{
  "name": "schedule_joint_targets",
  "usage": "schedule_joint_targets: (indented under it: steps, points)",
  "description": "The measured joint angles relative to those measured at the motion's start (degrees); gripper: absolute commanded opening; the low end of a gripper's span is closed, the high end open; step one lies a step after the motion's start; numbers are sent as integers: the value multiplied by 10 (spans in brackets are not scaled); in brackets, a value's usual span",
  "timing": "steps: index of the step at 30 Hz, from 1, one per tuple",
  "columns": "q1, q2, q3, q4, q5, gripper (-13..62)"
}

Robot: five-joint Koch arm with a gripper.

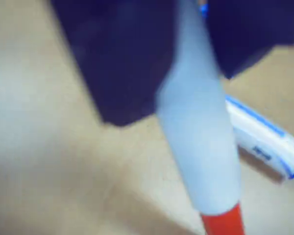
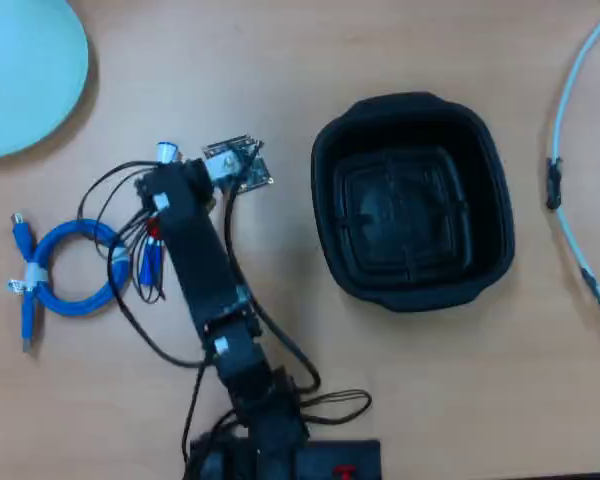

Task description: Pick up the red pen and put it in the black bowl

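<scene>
Pincer: dark blurred jaws fill the top of the wrist view, one on either side of the pen barrel; closed on the pen, barrel running out from between them.
Pen: white barrel with red cap at the lower end, cap cut off by the bottom edge of the wrist view; held slanting, seemingly lifted off the worktop, though blur leaves this uncertain.
Pen, overhead view: a small red patch shows beside the arm at left; mostly hidden under the arm.
Blue marker: white barrel with blue label, lying on the worktop to the right of the pen in the wrist view; apart from it.
Bowl: black, rounded-square, ridged bottom; right of the arm in the overhead view, well apart from the pincer; empty.
Arm: reaches from the base at bottom centre up and leftward.
Worktop: pale wood.
Plate: pale blue, top left corner.
Blue cable: coiled, left of the arm.
</scene>
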Motion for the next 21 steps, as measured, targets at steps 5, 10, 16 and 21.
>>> schedule_joint_targets:
  steps: [5,10,16,21]
  points:
    - [-8,62,-29,13,2,-64]
    - [-8,83,-32,18,2,-64]
    - [5,83,-32,18,2,-64]
    - [21,85,-38,17,2,-64]
